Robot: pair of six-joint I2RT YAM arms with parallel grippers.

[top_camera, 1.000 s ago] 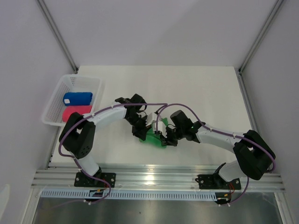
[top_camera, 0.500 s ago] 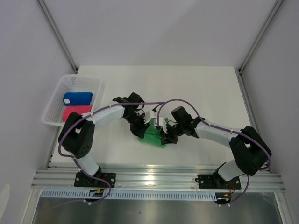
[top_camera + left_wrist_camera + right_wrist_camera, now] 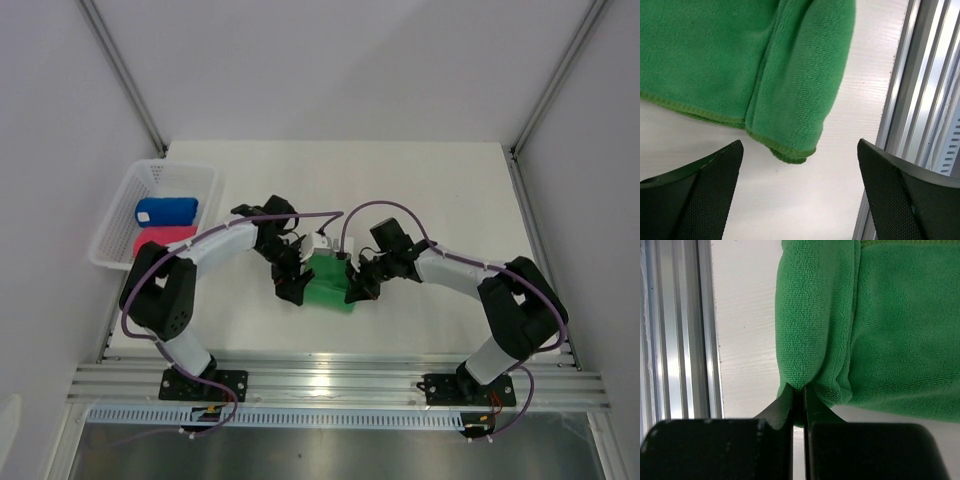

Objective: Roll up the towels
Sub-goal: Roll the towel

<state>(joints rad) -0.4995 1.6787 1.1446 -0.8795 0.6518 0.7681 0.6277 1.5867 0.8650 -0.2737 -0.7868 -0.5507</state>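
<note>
The green towel (image 3: 328, 285) lies partly rolled near the table's front edge, between my two grippers. My left gripper (image 3: 291, 287) stands wide open at its left end. In the left wrist view the towel's folded corner (image 3: 790, 100) lies just ahead of that gripper (image 3: 800, 197), touching neither of its fingers (image 3: 695, 200). My right gripper (image 3: 356, 290) is shut on the fold at the towel's right end (image 3: 805, 315), pinched at its tips (image 3: 801, 399). The blue towel (image 3: 166, 210) and the pink-red towel (image 3: 163, 241) lie rolled in the basket.
The white mesh basket (image 3: 165, 167) stands at the table's left edge. An aluminium rail (image 3: 330, 378) runs along the near edge, close to the green towel in both wrist views (image 3: 930, 100) (image 3: 675, 330). Purple cables loop over both arms.
My left gripper has opened and let go of the green towel, shifting left. The right gripper has stayed shut on the towel, which still lies in about the same place.
</note>
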